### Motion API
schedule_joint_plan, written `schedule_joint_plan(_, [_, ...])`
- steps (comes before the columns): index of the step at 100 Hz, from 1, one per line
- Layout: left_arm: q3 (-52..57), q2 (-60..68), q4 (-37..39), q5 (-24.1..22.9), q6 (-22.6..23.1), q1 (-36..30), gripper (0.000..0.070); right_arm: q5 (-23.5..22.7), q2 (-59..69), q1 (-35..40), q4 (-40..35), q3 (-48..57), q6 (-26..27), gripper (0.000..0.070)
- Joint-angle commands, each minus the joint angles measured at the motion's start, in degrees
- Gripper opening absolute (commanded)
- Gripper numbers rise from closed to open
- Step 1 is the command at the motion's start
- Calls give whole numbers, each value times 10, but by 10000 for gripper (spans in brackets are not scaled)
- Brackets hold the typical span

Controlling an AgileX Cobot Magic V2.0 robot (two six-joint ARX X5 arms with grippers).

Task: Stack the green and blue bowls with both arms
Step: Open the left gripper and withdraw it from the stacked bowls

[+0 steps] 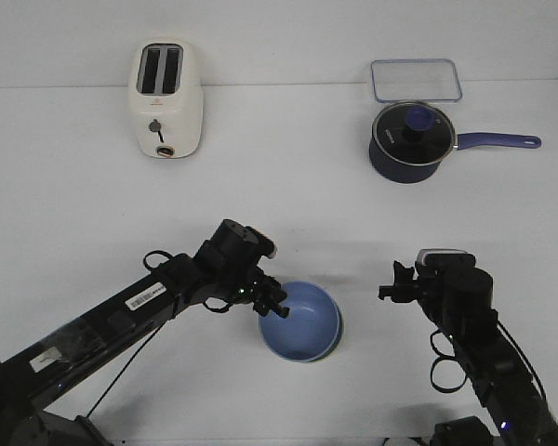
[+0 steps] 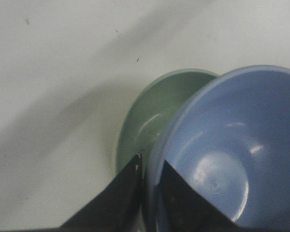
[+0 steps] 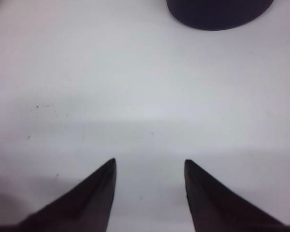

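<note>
Near the table's front edge, the left gripper [image 2: 150, 166] pinches the rim of the small matte periwinkle-blue bowl [image 1: 300, 321], held tilted over the pale sage-green bowl [image 2: 147, 116]. Both look light, rigid and smooth; the thin rim seems the natural hold. The right gripper [image 3: 150, 166] hangs spread, holding nothing.

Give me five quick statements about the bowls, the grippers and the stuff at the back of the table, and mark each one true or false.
1. The left gripper pinches the blue bowl's rim. True.
2. The green bowl sits on top of the blue one. False: the green bowl lies beneath it.
3. The right gripper holds a bowl. False: it is open and empty.
4. The saucepan has its lid on. True.
5. The toaster stands on the right side. False: it is at the back left.
</note>
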Motion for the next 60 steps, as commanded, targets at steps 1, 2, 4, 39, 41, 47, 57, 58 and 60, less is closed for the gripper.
schedule_joint_plan(1, [4,12,10,1,11,-10,23,-2,4,1,5,3,-3,283])
schedule_joint_plan(2, [4,13,10,1,11,-11,30,-2,4,1,5,3,-3,283])
schedule_joint_plan(4, [4,13,13,1,11,-12,46,-2,4,1,5,3,-3,283])
schedule_joint_plan(39, [10,-50,30,-10,11,47,338,0,3,0,9,3,-10,283])
schedule_joint_plan(41, [10,-59,28,-16,13,56,335,-1,2,0,11,3,-13,282])
schedule_joint_plan(47, [10,-87,21,-43,19,84,286,-2,-6,0,13,3,-21,263])
schedule_joint_plan(57, [10,-139,0,-106,38,130,0,-5,-33,0,16,3,-33,69])
schedule_joint_plan(58, [9,-144,-2,-114,39,135,0,-8,-37,0,16,3,-33,41])
schedule_joint_plan(60, [7,-155,-2,-129,39,144,22,-12,-45,0,17,3,-34,0])
